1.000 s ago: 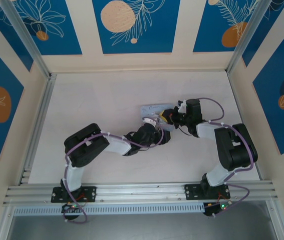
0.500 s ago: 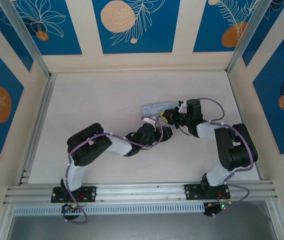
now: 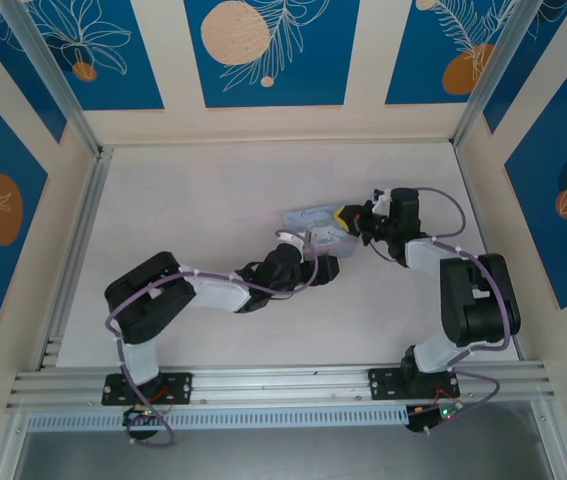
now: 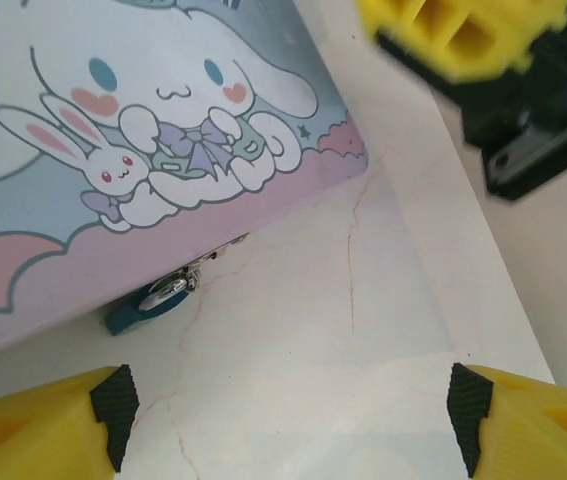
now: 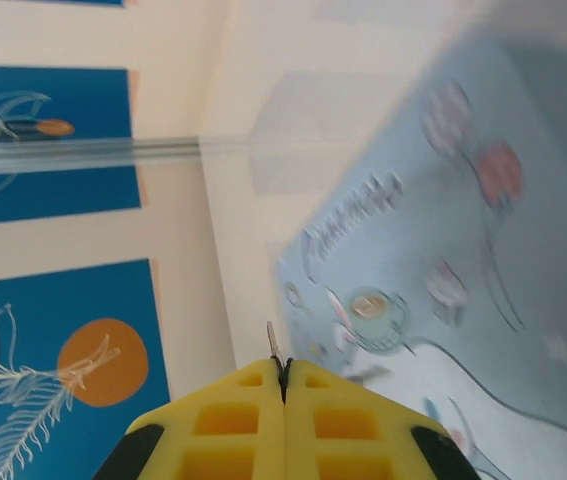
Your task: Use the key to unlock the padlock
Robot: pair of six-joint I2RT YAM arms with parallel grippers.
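Right gripper (image 3: 345, 216), from above, sits at the right end of the light-blue rectangular cartoon tin (image 3: 308, 216), with the left gripper (image 3: 315, 250) just beside it on the tin's near side. From the left wrist, the yellow fingertips (image 4: 33, 425) are spread wide and empty. The tiny dark bluish metal padlock (image 4: 143, 308) sits just ahead of them, tucked against the tin's edge. From the right wrist, the jaws are clenched on the thin pale metal key (image 5: 273, 342), its tip poking forward. Best to steady the padlock first, then line up the blade with the keyhole slowly and squarely.

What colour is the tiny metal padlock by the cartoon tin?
The padlock is dark teal-blue, clearest in the left wrist view.
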